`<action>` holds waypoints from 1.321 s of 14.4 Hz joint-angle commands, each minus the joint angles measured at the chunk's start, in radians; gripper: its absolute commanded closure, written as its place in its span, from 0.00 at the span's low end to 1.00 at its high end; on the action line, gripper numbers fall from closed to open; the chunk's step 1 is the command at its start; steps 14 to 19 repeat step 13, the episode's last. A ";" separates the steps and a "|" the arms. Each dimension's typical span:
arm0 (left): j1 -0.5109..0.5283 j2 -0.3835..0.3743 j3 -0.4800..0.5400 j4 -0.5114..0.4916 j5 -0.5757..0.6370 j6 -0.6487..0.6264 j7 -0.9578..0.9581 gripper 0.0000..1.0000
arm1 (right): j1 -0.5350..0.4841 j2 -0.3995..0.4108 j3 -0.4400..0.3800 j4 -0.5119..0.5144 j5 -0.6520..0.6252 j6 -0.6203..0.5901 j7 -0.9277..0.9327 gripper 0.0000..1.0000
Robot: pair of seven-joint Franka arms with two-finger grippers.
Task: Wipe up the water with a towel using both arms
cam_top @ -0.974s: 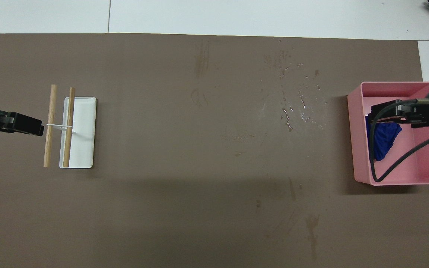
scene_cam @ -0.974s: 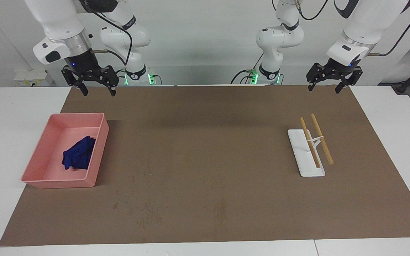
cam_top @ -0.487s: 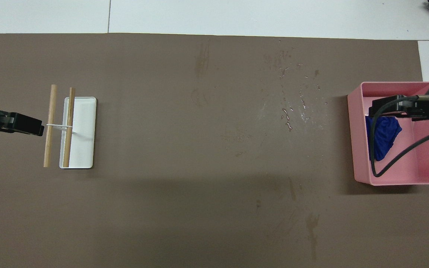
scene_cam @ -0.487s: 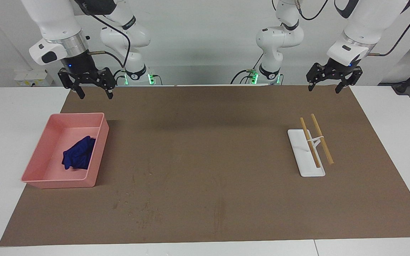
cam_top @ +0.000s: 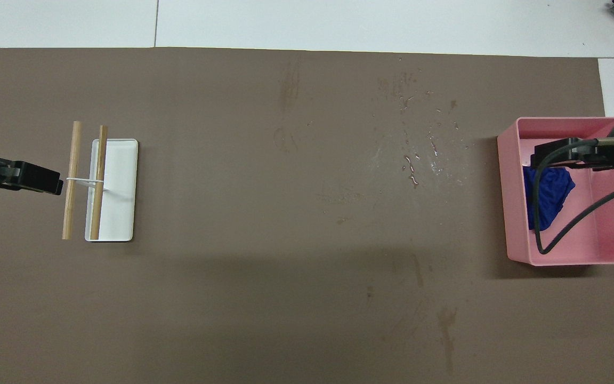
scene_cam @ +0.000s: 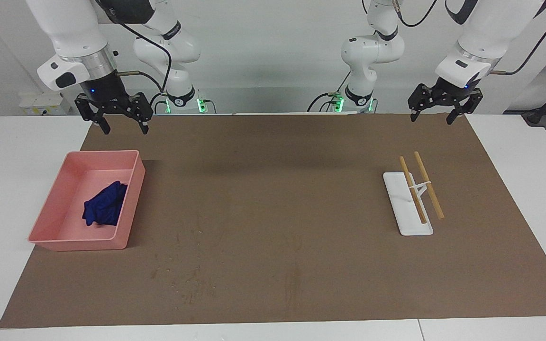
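A bench [scene_cam: 514, 156] covered by a brown mat [scene_cam: 273, 265] holds three things. A pink tray [scene_cam: 133, 199] sits at the right arm's end, at about nine o'clock in the facing view. Inside it lies the towel [scene_cam: 104, 207], a small crumpled cloth of deep blue, bunched against the tray wall that faces the middle of the mat. Scattered water droplets [cam_top: 411, 170] glisten on the mat beside the tray, toward the middle of the mat. At the left arm's end, about three o'clock in the facing view, a white rack [scene_cam: 405, 208] carries two wooden rods [scene_cam: 428, 184].

The right claw [scene_cam: 122, 127] hangs in the air near the tray, fingers apart, holding nothing. The left claw [scene_cam: 430, 117] waits raised near the mat's edge, fingers also apart and empty.

The towel looks light, soft and limp; it would likely sag and unfold when lifted. Its raised folds at the centre of the bunch seem the best place to pinch, coming straight down to clear the tray wall.
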 commanded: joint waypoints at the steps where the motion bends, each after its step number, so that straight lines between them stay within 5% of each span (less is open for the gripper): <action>1: 0.002 -0.024 0.001 -0.022 0.011 -0.008 0.006 0.00 | -0.015 -0.002 0.015 -0.001 -0.007 0.008 -0.020 0.00; 19: 0.002 -0.024 0.000 -0.022 0.011 -0.008 0.006 0.00 | -0.022 -0.003 0.000 -0.001 -0.005 -0.001 -0.023 0.00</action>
